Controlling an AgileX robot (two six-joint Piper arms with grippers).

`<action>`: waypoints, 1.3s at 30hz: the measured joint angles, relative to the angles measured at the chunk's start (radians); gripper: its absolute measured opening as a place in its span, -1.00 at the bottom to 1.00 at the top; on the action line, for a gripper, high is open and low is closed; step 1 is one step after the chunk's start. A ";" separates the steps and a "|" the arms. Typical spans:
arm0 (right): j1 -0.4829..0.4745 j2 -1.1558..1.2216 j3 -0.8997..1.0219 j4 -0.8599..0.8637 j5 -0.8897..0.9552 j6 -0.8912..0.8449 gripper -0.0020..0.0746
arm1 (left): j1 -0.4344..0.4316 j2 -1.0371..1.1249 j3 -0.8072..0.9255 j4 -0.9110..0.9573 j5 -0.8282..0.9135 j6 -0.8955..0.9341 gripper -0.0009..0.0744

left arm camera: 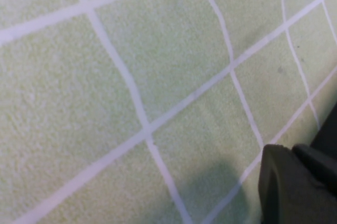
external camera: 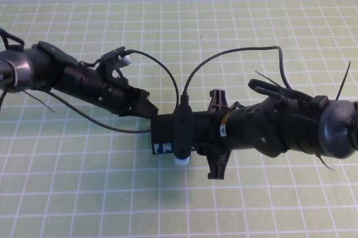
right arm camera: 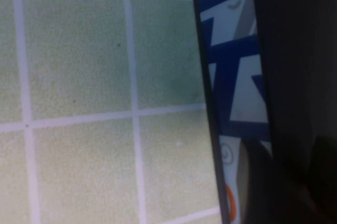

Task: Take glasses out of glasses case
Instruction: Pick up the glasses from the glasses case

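High view: both arms meet at the middle of the green checked mat [external camera: 268, 204]. The left gripper [external camera: 146, 109] sits left of centre, the right gripper [external camera: 187, 137] at centre, over the black glasses case [external camera: 163, 140], mostly hidden. The left jaws are shut on nothing, the right partly open; whether the right ones are moving cannot be told. Left wrist view: mat, a dark gripper part at lower right. Right wrist view: the case's blue-printed side [right arm camera: 234, 76] fills the right

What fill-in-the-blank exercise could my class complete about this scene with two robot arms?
1. Both arms meet over a black glasses case near the ____ of the table.
2. The mat is pale green with ____ grid lines.
3. The case's front carries blue and ____ print.
4. The left pincer comes from the left, the right pincer from the ____.

Answers: middle; white; orange; right
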State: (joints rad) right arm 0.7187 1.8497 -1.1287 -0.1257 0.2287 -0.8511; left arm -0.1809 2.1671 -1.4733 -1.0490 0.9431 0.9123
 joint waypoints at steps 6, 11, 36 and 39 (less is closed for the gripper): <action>0.000 0.004 -0.003 -0.004 -0.011 0.000 -0.51 | -0.009 0.000 0.000 0.004 0.000 0.008 -0.99; 0.000 0.004 -0.003 -0.011 -0.014 0.000 -0.77 | -0.011 0.000 -0.002 0.010 -0.002 0.008 -0.99; 0.000 -0.082 -0.003 -0.007 -0.035 0.107 -0.96 | 0.074 -0.249 0.123 -0.159 0.175 0.455 -0.99; 0.000 -0.082 -0.006 -0.003 -0.038 0.111 -0.96 | 0.074 -0.249 0.207 -0.195 0.193 0.637 -0.99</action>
State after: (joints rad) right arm 0.7187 1.7676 -1.1346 -0.1289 0.1912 -0.7401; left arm -0.1069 1.9176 -1.2665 -1.2445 1.1360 1.5497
